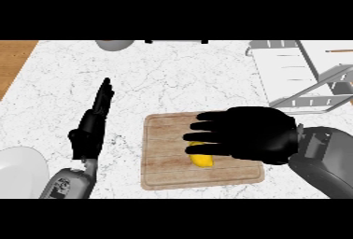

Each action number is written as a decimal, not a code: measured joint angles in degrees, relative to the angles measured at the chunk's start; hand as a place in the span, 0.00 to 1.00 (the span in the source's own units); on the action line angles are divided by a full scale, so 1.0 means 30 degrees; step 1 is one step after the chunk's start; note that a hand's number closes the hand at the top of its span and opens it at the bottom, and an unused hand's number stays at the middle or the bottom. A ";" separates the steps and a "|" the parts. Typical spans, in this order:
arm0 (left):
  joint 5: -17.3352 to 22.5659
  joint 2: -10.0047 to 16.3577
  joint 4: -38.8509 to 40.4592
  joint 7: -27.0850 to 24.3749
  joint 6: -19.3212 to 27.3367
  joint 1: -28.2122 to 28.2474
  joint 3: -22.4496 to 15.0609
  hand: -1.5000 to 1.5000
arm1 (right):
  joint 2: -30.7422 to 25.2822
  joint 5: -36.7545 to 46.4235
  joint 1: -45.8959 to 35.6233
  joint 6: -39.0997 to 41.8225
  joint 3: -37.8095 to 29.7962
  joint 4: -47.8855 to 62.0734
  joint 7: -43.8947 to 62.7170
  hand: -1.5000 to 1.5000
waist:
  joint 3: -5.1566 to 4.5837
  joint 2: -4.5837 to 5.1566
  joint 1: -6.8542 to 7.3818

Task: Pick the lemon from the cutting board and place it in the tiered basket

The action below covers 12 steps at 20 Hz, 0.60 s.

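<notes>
A yellow lemon lies on the wooden cutting board at the counter's middle. My right hand hovers over the board, fingers spread and pointing left, covering the lemon's upper part; its fingers are not curled round the fruit. The white wire tiered basket stands at the back right. My left hand rests open to the left of the board, fingers straight and pointing away.
A white plate shows at the lower left edge. A grey bowl sits at the back edge. The wooden floor strip marks the counter's left end.
</notes>
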 measured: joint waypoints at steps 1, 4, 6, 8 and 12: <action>-0.0100 -0.0027 -0.0095 -0.0070 -0.0043 0.0198 -0.0009 0.50 | 0.0178 0.0292 0.0108 -0.0244 0.0046 0.0097 -0.0167 0.00 | -0.0002 -0.0007 -0.0008; -0.0173 -0.0283 -0.0084 -0.0183 -0.0198 0.0302 0.0221 0.50 | 0.0439 0.1308 0.0639 -0.0849 -0.0105 0.0459 -0.0532 0.00 | -0.0004 -0.0020 -0.0056; -0.0203 -0.0301 0.0089 -0.0080 -0.0403 0.0036 0.0478 0.50 | 0.0881 0.2050 0.0815 -0.1315 -0.0119 0.1226 -0.0710 0.00 | -0.0004 -0.0020 -0.0064; -0.0462 -0.0541 0.0161 -0.0184 -0.0363 0.0168 0.0441 0.50 | 0.1494 0.2612 0.0749 -0.1454 -0.0274 0.2012 -0.0785 0.00 | -0.0006 -0.0022 -0.0058; -0.0757 -0.0749 -0.0239 0.0170 -0.0498 0.0187 0.0518 0.50 | 0.2376 0.3436 0.0409 -0.1464 -0.0636 0.3439 -0.1089 0.00 | -0.0006 -0.0025 -0.0041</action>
